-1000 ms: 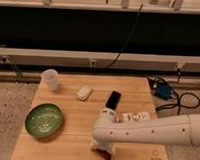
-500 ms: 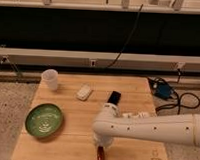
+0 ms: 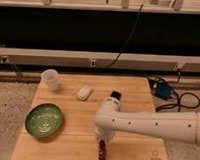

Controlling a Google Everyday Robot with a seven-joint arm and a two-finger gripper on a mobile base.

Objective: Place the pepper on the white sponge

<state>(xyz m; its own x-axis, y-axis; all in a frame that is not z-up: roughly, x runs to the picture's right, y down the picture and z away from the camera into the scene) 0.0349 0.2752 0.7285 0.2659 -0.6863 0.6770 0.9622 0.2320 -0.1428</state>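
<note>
The dark red pepper [image 3: 102, 151] lies or hangs lengthwise near the front edge of the wooden table [image 3: 67, 100], just under my arm's end. My gripper [image 3: 104, 142] is right over the pepper's upper end, mostly hidden by the white arm [image 3: 141, 125]. The white sponge [image 3: 84, 92] lies flat toward the back middle of the table, well beyond the gripper and slightly to its left.
A green bowl [image 3: 44, 120] sits at the front left. A translucent white cup [image 3: 50, 79] stands at the back left. A black phone [image 3: 114, 96] lies right of the sponge, partly behind my arm. A blue device [image 3: 163, 90] with cables sits off the table's right side.
The arm's end has risen slightly over the front middle, and the pepper now shows below it at the table's front edge.
</note>
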